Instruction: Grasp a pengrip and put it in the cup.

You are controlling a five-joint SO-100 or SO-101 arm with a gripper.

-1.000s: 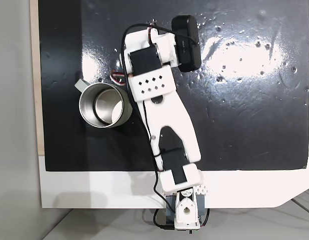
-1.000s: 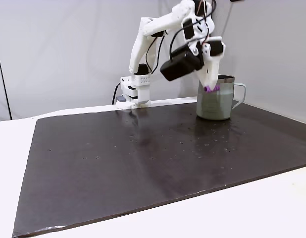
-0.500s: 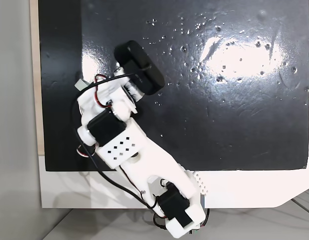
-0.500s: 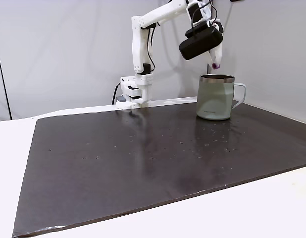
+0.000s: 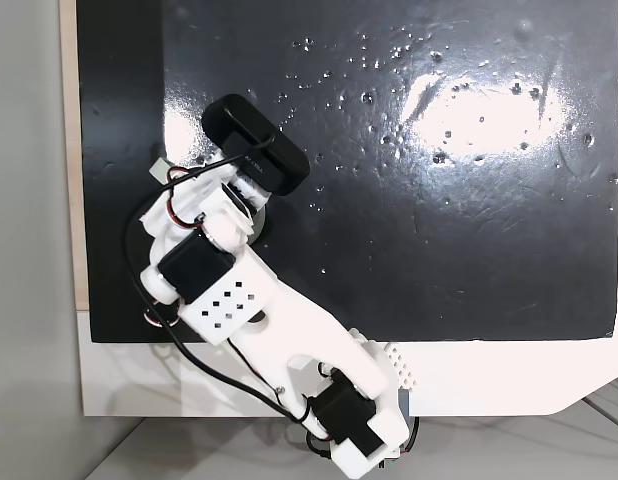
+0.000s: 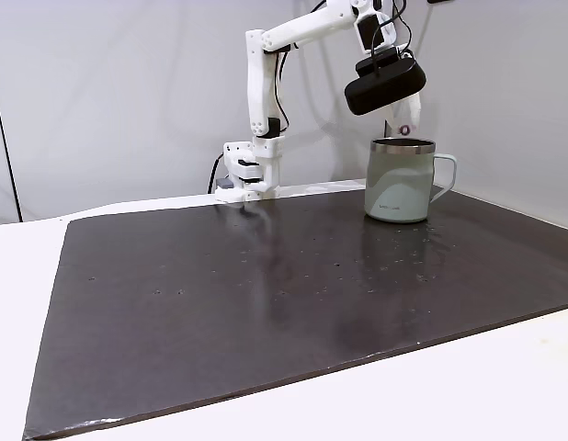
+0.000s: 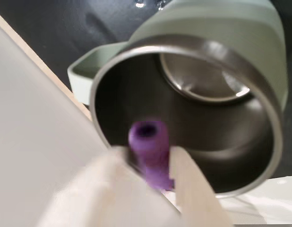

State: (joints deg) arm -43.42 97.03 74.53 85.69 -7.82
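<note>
The robot's hand (image 7: pixel 150 158) grips the purple pengrip (image 7: pixel 150 151) between its two fingers, directly above the open mouth of the cup (image 7: pixel 259 94). In a fixed view, the cup (image 6: pixel 399 184) stands at the far right of the dark tabletop (image 6: pixel 266 294).

Cup (image 7: pixel 259 101) — shiny brushed steel inside

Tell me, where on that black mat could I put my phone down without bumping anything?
Nearly anywhere. In a fixed view the black mat lies bare from its front edge back toward the arm's base. The crowded spot is the far right corner: there the cup stands with the gripper above it, holding the pengrip.
</note>
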